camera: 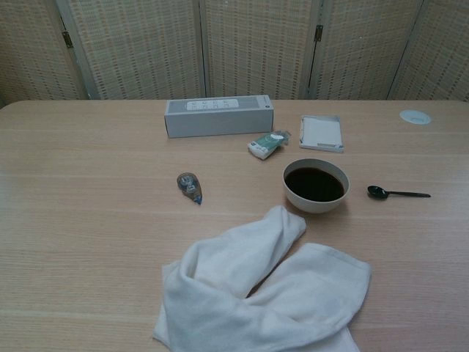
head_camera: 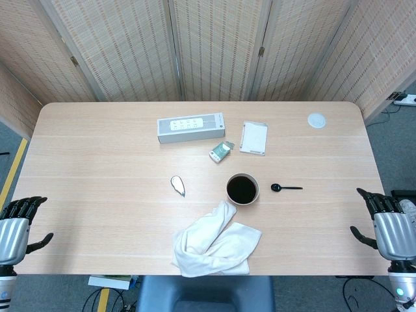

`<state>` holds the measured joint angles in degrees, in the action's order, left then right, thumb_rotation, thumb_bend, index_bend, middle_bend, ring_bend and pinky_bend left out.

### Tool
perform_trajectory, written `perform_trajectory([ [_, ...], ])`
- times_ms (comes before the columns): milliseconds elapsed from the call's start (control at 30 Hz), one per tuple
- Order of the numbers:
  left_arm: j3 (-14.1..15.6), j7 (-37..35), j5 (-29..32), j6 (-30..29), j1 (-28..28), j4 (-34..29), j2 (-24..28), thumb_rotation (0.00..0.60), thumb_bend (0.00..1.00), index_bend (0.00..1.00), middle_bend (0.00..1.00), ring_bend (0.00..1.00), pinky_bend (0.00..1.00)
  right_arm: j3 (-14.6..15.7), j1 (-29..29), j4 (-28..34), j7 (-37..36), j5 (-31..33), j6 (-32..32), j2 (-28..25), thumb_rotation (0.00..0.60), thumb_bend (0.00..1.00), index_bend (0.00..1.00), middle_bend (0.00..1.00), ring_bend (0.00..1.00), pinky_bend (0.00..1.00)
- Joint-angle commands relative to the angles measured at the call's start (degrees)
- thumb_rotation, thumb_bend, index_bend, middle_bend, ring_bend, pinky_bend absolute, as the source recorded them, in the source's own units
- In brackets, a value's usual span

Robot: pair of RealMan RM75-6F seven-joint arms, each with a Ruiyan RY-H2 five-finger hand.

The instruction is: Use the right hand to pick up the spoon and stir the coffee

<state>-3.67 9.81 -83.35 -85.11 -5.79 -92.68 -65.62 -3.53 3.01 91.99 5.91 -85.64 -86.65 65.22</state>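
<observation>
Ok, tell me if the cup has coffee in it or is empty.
Filled. The cup stands upright with dark liquid close to its rim in both views. The spoon lies on the table beside it, not in it.

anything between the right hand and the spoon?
Nothing: in the head view only bare table separates the right hand from the spoon. The chest view shows the spoon but not the hand.
</observation>
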Motion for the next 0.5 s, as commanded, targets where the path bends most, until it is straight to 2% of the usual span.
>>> perform_trajectory([
  [33, 0.0, 0.1, -0.1, 0.1, -0.1, 0.1, -0.1, 0.600, 0.21, 0.22, 0.22, 0.19, 0.19, 0.0, 0.0, 0.0, 0.1, 0.0, 0.1, 0.1, 0.600, 0.13, 0.17, 0.25, 0.22, 0.23],
  [500, 0.0, 0.1, -0.9, -1.1, 0.2, -0.4, 0.1, 0.600, 0.21, 0.22, 0.22, 0.19, 0.19, 0.1, -0.2, -1.0, -1.1, -0.5, -0.3, 0.1, 0.600, 0.15, 0.17, 0.27, 0.23, 0.23],
])
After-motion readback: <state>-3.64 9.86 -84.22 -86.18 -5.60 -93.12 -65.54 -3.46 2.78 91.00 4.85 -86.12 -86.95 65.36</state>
